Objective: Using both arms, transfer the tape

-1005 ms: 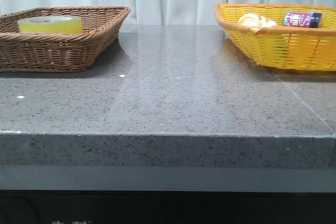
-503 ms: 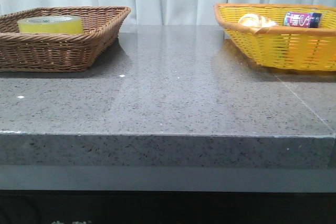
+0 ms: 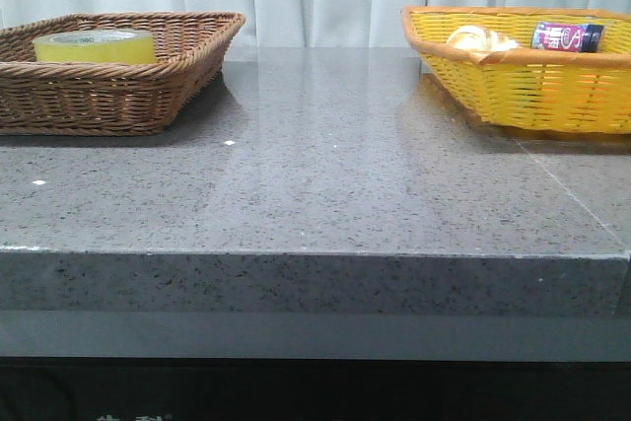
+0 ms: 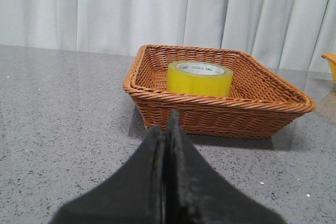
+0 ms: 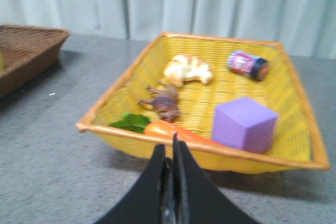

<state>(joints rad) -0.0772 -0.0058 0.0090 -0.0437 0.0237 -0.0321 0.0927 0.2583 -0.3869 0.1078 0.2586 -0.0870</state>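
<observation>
The yellow-green tape (image 3: 95,45) lies flat in the brown wicker basket (image 3: 148,96) at the table's back left. In the left wrist view the tape (image 4: 199,78) rests in the same basket (image 4: 220,114), ahead of my left gripper (image 4: 167,125), which is shut with nothing in it and stands short of the basket's near wall. My right gripper (image 5: 169,145) is shut and empty too, just in front of the yellow basket (image 5: 131,145). Neither arm shows in the front view.
The yellow basket (image 3: 532,96) at the back right holds a croissant (image 5: 187,69), a purple can (image 5: 248,64), a purple cube (image 5: 243,123), a carrot with leaves (image 5: 173,130) and a small brown figure (image 5: 164,101). Grey stone tabletop (image 3: 325,165) lies between the baskets; white curtains behind.
</observation>
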